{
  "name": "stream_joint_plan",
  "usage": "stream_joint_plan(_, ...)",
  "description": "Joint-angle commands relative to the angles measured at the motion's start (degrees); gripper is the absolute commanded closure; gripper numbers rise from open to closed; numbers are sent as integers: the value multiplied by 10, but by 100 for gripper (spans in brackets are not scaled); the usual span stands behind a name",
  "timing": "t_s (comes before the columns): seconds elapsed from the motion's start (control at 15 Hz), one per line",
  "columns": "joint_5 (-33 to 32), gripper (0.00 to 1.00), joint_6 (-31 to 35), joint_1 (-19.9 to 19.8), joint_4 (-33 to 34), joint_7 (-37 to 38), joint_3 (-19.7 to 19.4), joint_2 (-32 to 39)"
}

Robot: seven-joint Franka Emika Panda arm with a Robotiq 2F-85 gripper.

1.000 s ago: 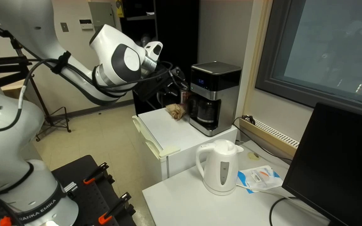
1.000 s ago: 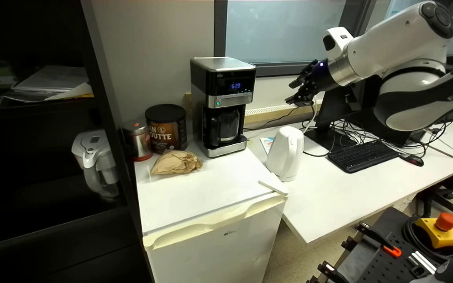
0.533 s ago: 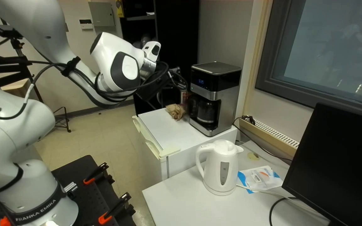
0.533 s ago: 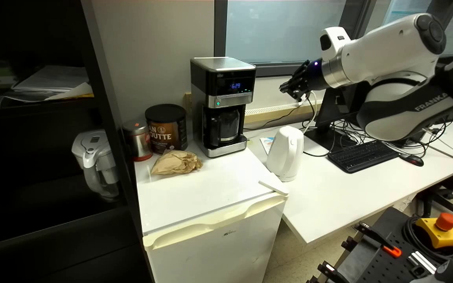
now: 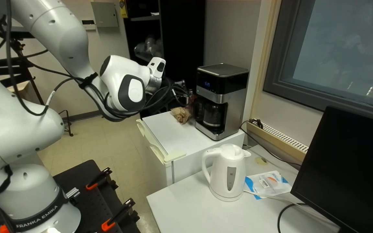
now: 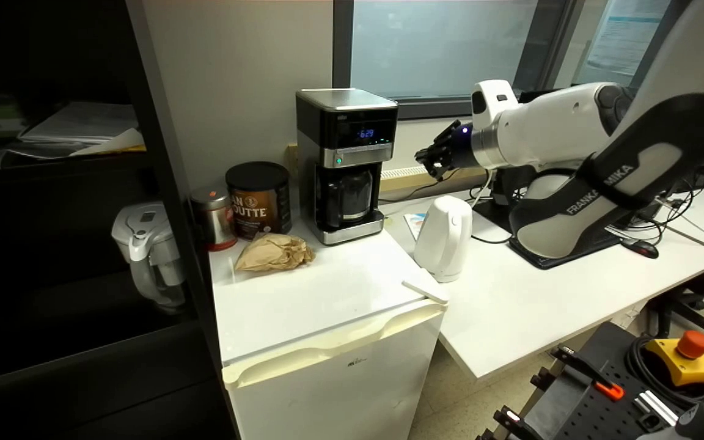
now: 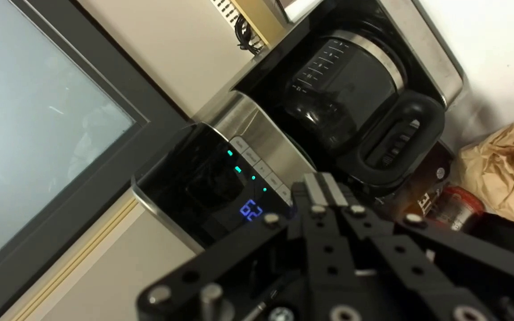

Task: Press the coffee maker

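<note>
The coffee maker, black and silver with a dark glass carafe, stands on the small white fridge. Its lit blue clock and a green-lit button show on the front. In the wrist view the coffee maker appears turned over, its row of silver buttons running toward my fingertips. My gripper is shut, pads together with nothing between them, and it covers the far end of that row. A gap separates the gripper from the machine in an exterior view.
A white kettle stands on the desk below the arm, near a monitor. Beside the coffee maker are a crumpled paper bag, a brown coffee tin and a metal canister. A dark shelf borders the fridge.
The fingers have gone from open to shut. The arm has come down and moved toward the coffee maker; the coffee maker and kettle have stayed put.
</note>
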Motion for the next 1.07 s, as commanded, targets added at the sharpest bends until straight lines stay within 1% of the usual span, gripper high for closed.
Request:
stream_joint_plan(0.0,76,97,81,-108,0,11,140,-68)
stream_joint_plan(0.13,108,97,118,-157,10,20,203,-96)
stream_joint_plan(0.33,143,97,162,-201,28,47,255,-149)
stream_joint_plan(0.53,171,98,186,-228,49,70,278,-196)
stream_joint_plan(0.73,201,97,195,-250,72,92,295,-240)
stream_joint_plan(1.0,240,98,201,-264,99,117,303,-287)
